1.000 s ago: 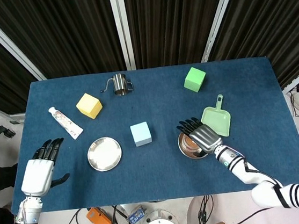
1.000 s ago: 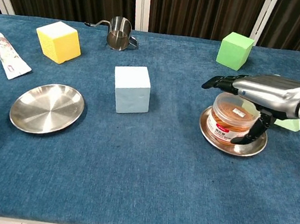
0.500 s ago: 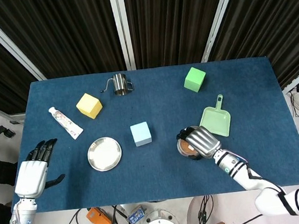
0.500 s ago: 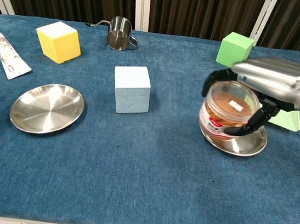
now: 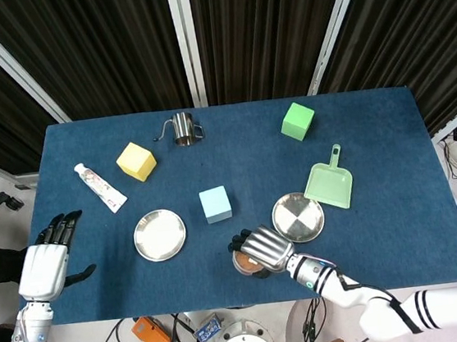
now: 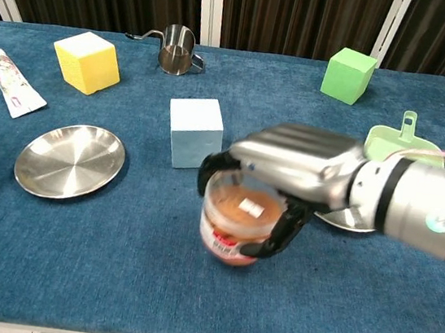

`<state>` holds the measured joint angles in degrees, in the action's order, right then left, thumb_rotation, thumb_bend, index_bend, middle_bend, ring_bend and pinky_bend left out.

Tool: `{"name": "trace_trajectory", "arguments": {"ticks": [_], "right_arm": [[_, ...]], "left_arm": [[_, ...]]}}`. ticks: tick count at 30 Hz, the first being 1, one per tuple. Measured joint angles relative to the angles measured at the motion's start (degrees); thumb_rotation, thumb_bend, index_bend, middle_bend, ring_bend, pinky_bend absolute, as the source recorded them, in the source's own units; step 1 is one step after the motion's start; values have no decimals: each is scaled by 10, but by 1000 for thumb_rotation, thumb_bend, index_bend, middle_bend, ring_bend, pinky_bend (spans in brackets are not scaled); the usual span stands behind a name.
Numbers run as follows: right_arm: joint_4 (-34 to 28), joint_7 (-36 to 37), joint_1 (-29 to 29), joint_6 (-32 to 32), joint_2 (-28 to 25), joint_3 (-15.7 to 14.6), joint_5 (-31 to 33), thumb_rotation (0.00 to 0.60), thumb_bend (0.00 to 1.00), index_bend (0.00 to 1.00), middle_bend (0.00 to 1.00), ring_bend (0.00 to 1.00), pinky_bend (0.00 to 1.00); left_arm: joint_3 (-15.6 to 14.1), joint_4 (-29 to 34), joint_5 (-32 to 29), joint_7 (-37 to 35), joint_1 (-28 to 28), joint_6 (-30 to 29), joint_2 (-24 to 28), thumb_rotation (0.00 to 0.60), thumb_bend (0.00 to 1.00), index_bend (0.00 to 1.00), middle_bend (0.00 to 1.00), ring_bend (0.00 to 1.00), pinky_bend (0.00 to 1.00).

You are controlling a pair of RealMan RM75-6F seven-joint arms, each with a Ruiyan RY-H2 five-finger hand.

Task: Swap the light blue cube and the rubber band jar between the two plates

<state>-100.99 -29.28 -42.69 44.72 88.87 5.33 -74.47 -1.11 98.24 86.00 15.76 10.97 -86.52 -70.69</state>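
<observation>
Both plates now bare: my right hand point(image 6: 287, 171) has lifted the jar point(image 6: 235, 226) off the right plate point(image 5: 297, 217), fingers wrapped round it, near the table's front edge. Cube point(image 5: 215, 204) sits mid-table. Left hand point(image 5: 41, 266) idle, spread.

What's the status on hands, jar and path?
Right hand grips clear rubber band jar, off both plates. Left hand open, idle. Light blue cube on cloth between steel plates; left plate empty.
</observation>
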Motion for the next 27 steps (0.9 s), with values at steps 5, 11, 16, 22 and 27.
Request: {"name": "trace_trajectory", "arguments": {"ticks": [5, 11, 16, 22, 27], "right_arm": [[0, 32, -14, -29, -1, -3, 19, 583, 140, 0, 0, 0, 5], [-35, 88, -12, -16, -56, 3, 4, 497, 120, 0, 0, 0, 0], [-43, 109, -13, 21, -81, 39, 6, 499, 121, 0, 0, 0, 0], [1, 65, -59, 20, -56, 89, 94, 499, 121, 0, 0, 0, 0], [81, -18, -134, 7, -1, 103, 228, 497, 121, 0, 0, 0, 0]], "left_arm": [[5, 0, 0, -5, -1, 7, 1, 600, 0, 28, 111, 109, 278], [9, 0, 2, -8, -2, 11, 4, 600, 1, 28, 110, 109, 278], [12, 1, 4, -14, -4, 12, 6, 600, 1, 28, 110, 109, 278], [20, 1, -4, -19, -3, 22, 9, 600, 1, 28, 110, 109, 278], [26, 2, -14, -21, -1, 32, 11, 600, 1, 28, 110, 109, 278]]}}
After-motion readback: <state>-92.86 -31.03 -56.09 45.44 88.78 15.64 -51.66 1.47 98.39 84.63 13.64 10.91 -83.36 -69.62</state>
